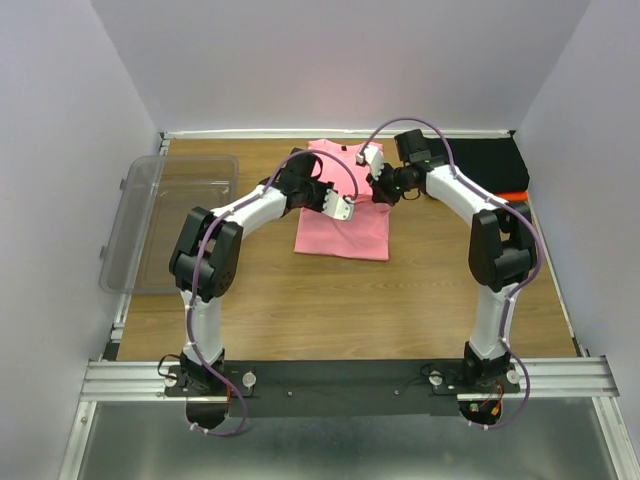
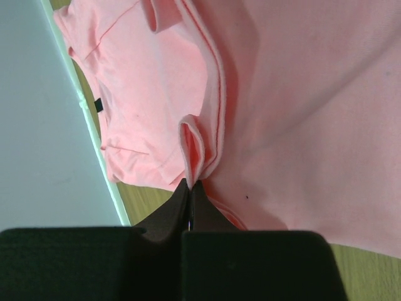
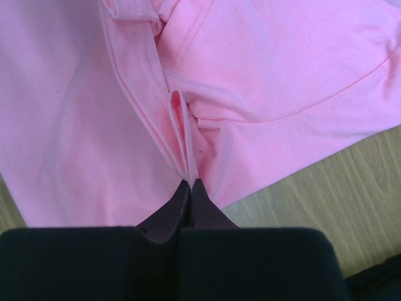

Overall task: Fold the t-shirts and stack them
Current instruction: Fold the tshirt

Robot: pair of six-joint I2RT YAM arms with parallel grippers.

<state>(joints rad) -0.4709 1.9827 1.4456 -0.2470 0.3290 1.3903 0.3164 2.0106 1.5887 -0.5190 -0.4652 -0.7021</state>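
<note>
Wooden table (image 1: 300,300), far middle: one pink t-shirt (image 1: 340,235), my left gripper (image 2: 190,183) and right gripper (image 3: 190,182) each pinching its fold; one black t-shirt (image 1: 485,165) over one orange-red t-shirt (image 1: 512,195) far right; one tub (image 1: 150,230) left

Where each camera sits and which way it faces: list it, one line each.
Top external: above and behind the bases, looking down on the table; left arm and right arm show whole.
Left wrist: on the left arm, facing its shut left gripper pinching the pink t-shirt.
Right wrist: on the right arm, facing its shut right gripper, pinching too.
Shared: all show that shirt.
</note>
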